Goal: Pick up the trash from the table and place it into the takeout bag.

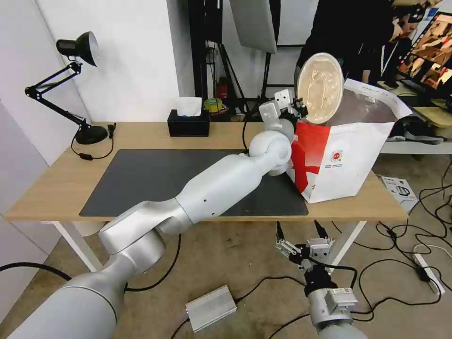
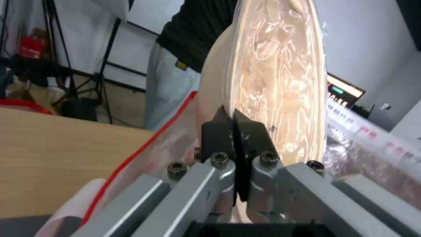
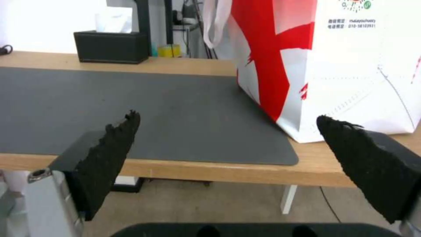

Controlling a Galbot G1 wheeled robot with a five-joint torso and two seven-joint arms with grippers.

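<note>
Left jaws (image 1: 300, 109) clamped on shallow beige bowl (image 1: 320, 88) rim above takeout bag (image 1: 346, 155) mouth; right jaws (image 1: 300, 234) spread.

The takeout bag (image 3: 351, 65) bears a small red logo — beneath it, partly legible print ending "010-58103931"

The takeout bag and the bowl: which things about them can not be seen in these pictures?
- Inside of the takeout bag: in the head view its own front wall hides the contents.
- Lower rim of the shallow beige bowl, pinched by the left gripper: the fingers cover it in the left wrist view.
- Bag top: cut off by the edge in the right wrist view, beyond the open right gripper.
</note>
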